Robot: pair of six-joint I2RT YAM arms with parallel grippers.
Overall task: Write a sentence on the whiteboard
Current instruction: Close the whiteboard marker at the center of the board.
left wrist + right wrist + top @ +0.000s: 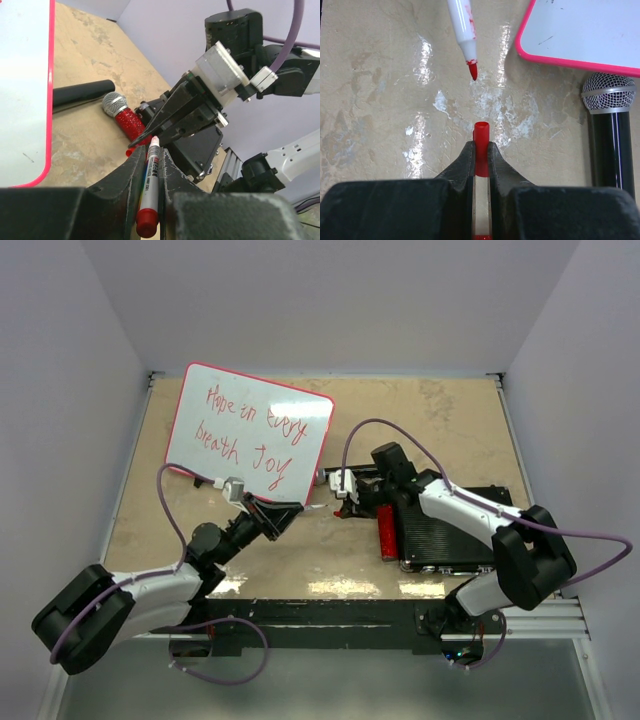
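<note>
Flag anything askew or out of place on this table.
The whiteboard lies rotated, askew to the table edges. A black microphone and a red microphone lie near its corner, odd for a writing job. The left pincer holds the uncapped marker; the right pincer holds its cap.

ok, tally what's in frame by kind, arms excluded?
Red-framed glossy whiteboard: 1
White-barrelled red marker pen: 1
Red plastic marker cap: 1
Microphones: 2 (black-handled microphone, red glitter microphone)
Black ribbed rectangular case: 1
Total: 6
</note>
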